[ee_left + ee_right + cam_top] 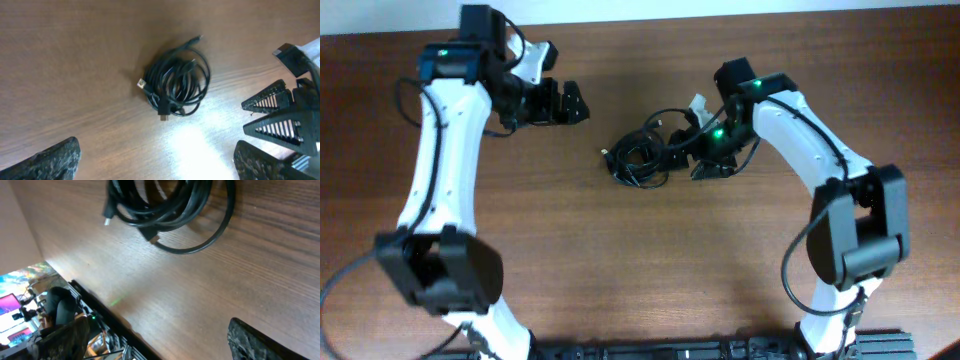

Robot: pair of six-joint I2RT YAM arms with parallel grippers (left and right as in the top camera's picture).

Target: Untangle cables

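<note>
The cables [638, 158] lie as one small knot of thin black cords on the brown wooden table, near its middle. In the left wrist view the cables [162, 85] form a round coil with small plug ends sticking out. In the right wrist view they [150, 215] sit at the top edge, with one loose loop hanging lower. My left gripper [565, 103] is open and empty, up and left of the knot, apart from it [160, 165]. My right gripper [705, 160] is open and empty, just right of the knot [160, 340]. I cannot tell if it touches the cords.
The wooden table [620, 260] spreads around the knot. My right gripper's black ribbed fingers [277, 112] show at the right of the left wrist view. The table's front edge with a black rail [100, 315] shows in the right wrist view, with clutter beyond it.
</note>
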